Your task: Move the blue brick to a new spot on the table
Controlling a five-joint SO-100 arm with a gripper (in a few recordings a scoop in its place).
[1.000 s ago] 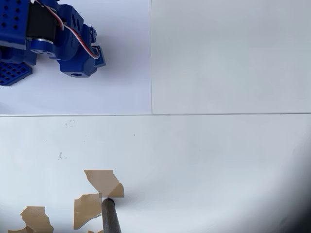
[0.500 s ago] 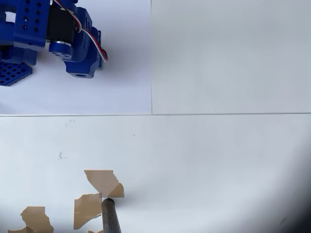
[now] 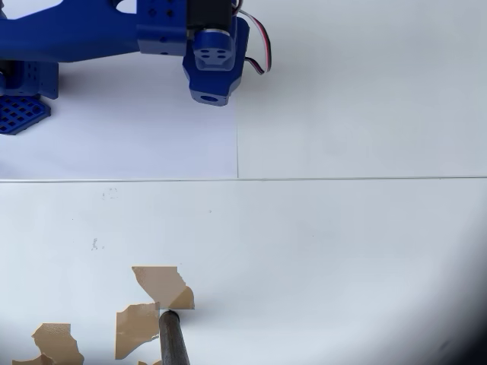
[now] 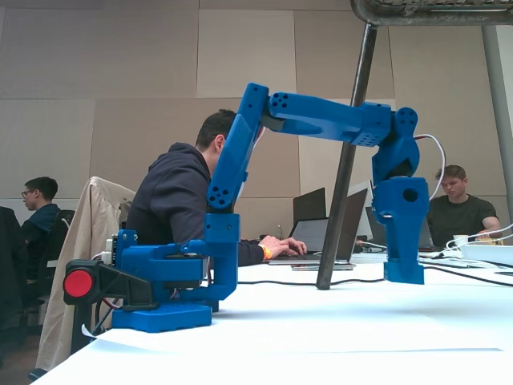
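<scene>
My blue arm reaches out over the white table (image 3: 342, 251). In the overhead view its wrist (image 3: 215, 65) covers the gripper and whatever is beneath it, so the blue brick is hidden there. In the fixed view the gripper (image 4: 403, 273) points straight down, and its blocky blue lower end rests on or just above the table (image 4: 321, 329). From this side I cannot separate fingers from a brick, and whether the jaws are open or shut does not show.
A dark pole (image 3: 173, 338) stands among torn brown tape patches (image 3: 162, 284) at the bottom left. A blue perforated plate (image 3: 19, 114) lies at the left edge on a whiter sheet (image 3: 152, 137). People with laptops (image 4: 321, 233) sit behind the table.
In the overhead view the arm has stretched out and swung right. Its wrist went from the upper left of the white sheet to the sheet's right edge.
</scene>
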